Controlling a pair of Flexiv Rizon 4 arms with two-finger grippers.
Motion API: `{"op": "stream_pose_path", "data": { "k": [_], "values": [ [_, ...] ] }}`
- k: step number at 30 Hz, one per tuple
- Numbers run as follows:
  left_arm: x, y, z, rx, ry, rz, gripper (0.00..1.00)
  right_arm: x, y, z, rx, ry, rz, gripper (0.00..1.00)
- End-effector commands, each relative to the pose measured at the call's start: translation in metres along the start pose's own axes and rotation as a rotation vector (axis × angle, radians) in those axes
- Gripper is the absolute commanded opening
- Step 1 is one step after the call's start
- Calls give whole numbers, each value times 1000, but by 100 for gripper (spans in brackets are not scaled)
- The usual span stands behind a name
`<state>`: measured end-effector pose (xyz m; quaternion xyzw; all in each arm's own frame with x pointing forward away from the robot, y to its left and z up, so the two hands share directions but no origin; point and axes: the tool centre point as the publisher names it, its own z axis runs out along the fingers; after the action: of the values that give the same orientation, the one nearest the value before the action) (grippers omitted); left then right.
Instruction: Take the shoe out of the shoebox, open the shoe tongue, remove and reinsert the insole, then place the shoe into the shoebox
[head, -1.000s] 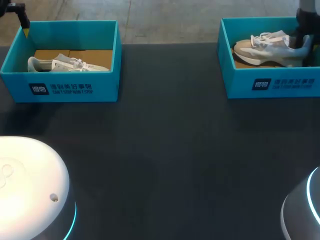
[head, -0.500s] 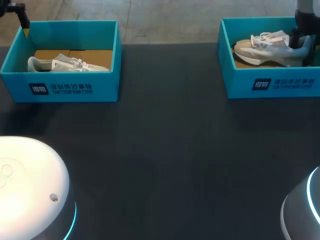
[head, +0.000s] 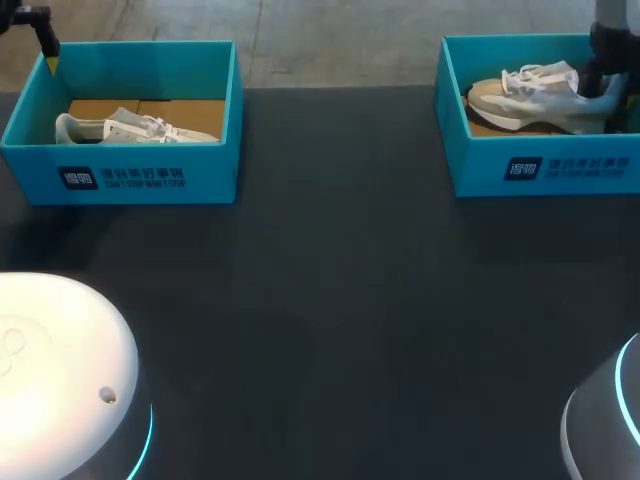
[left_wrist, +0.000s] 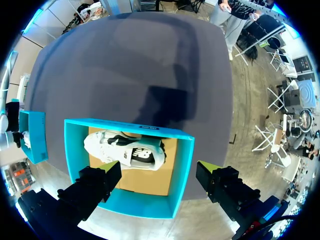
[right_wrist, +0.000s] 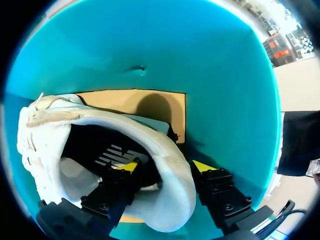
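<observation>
Well left of the right shoebox (head: 540, 165), a second shoebox (head: 120, 175) holds a pale shoe (head: 135, 128) lying on its side. The left gripper (left_wrist: 156, 167) hangs above it, fingers spread wide and holding nothing. Inside the right shoebox the right shoe (head: 535, 100) sits upright, and the right gripper (right_wrist: 165, 166) straddles its heel collar, one finger inside, one outside. Taking the shoe out looks barely begun. Next, I judge, a straight lift clear of the right shoebox's walls.
</observation>
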<state>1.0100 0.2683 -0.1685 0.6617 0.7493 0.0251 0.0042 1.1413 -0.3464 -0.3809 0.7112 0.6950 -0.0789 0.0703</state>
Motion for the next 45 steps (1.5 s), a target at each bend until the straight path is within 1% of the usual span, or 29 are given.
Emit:
{"op": "stream_pose_path", "data": {
  "k": [1,7,10,13,14,16,19,20,21,22,27,36,45],
  "values": [
    [0,-2,0,-3,2,0,100,2,4,5,13,0,-2,64],
    [0,-2,0,-3,2,0,100,3,5,10,23,8,-5,61],
    [0,-2,0,-3,2,0,100,3,5,12,28,10,-7,58],
    [0,-2,0,-3,2,0,100,3,6,13,32,12,-8,57],
    [0,-2,0,-3,2,0,100,3,6,13,32,13,-8,50],
    [0,-2,0,-3,2,0,100,3,5,12,31,13,-7,39],
    [0,-2,0,-3,2,0,100,3,5,10,27,11,-7,26],
    [0,-2,0,-3,2,0,100,3,4,10,26,11,-7,17],
    [0,-2,0,-3,2,0,100,3,4,9,25,10,-7,2],
    [0,-2,0,-3,2,0,100,3,3,9,24,10,-7,0],
    [0,-2,0,-3,2,0,100,2,1,3,13,5,-5,0],
    [0,-2,0,-3,2,0,100,-5,1,-16,-26,-24,5,0],
    [0,-2,0,-3,2,0,100,-16,1,-44,-48,-60,21,0]
  ]
}}
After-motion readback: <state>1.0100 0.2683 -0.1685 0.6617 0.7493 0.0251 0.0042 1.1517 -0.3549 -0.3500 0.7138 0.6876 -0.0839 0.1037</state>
